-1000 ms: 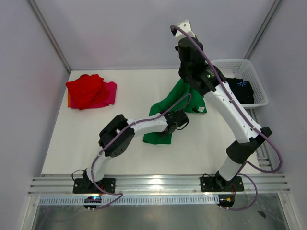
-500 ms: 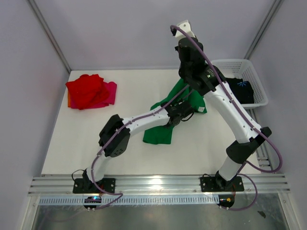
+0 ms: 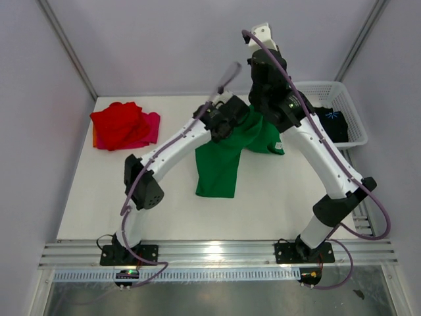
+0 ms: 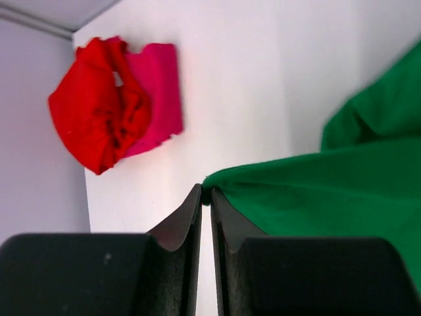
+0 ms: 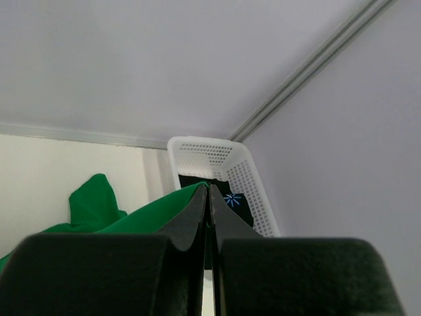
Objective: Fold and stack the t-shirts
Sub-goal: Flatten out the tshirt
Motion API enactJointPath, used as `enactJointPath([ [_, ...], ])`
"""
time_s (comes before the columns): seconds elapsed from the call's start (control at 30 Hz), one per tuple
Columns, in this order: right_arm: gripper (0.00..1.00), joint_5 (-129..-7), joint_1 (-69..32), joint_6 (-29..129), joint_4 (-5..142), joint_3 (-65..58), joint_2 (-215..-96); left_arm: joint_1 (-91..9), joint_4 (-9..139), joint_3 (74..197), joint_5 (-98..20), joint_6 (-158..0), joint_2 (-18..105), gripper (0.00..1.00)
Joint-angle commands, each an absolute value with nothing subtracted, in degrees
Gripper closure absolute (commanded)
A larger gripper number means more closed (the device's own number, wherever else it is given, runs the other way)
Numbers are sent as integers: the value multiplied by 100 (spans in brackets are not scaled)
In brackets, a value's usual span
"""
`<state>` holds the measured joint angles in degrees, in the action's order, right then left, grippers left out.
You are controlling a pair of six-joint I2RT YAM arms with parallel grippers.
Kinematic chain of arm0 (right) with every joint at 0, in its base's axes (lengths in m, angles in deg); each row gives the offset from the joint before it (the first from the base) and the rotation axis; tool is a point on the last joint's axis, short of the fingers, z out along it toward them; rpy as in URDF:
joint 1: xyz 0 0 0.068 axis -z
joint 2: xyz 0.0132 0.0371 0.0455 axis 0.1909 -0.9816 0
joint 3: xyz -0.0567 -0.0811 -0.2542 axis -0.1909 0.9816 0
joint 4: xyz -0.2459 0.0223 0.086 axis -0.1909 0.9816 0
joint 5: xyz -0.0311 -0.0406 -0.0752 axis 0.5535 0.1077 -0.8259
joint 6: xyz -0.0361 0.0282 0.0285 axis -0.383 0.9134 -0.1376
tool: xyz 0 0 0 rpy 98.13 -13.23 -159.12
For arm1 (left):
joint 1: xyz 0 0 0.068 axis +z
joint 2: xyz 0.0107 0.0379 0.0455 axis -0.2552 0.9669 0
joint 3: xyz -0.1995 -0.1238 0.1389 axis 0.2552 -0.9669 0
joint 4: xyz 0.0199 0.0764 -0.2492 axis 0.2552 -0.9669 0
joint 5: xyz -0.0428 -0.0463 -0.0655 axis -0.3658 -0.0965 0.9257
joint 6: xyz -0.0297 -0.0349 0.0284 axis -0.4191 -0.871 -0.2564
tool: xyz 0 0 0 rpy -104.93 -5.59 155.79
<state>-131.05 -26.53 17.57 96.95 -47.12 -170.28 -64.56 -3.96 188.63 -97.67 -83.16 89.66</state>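
A bright green t-shirt (image 3: 227,158) hangs above the table, stretched between both grippers, its lower hem trailing on the tabletop. My left gripper (image 4: 205,192) is shut on one corner of the green t-shirt (image 4: 316,191). My right gripper (image 5: 209,188) is shut on another edge of the green t-shirt (image 5: 145,210). The red t-shirt (image 3: 117,124) lies crumpled on the magenta-pink t-shirt (image 3: 151,126) at the far left; both show in the left wrist view, the red t-shirt (image 4: 99,118) and the pink one (image 4: 158,92). A black t-shirt (image 3: 332,122) with a small blue print sits in the basket.
The white lattice basket (image 3: 329,89) stands at the far right corner, seen also as the basket (image 5: 217,155) in the right wrist view. White tabletop (image 3: 116,205) spreads under the arms. Grey walls close in the back and sides.
My left arm has swung up and toward the back, lifting its corner of the green t-shirt from the table middle. The shirt now hangs spread between the two grippers.
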Motion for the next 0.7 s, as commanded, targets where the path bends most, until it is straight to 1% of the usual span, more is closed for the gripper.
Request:
enactJointPath([
  [0.0,97,-13616,-2608,1501,9167,-4671,-16568,-6041,-440,19458,-10585,-8727,8006,89],
  [0.2,97,-13924,-2599,1089,8772,-4636,-16164,-5496,-89,19642,-10612,-8895,7066,88],
  [0.4,97,-14188,-2599,965,8683,-4609,-15848,-5460,141,19923,-10753,-8534,6424,89],
  [0.67,97,-14540,-2608,956,8771,-4715,-15390,-5460,536,19898,-10068,-8481,5299,91],
])
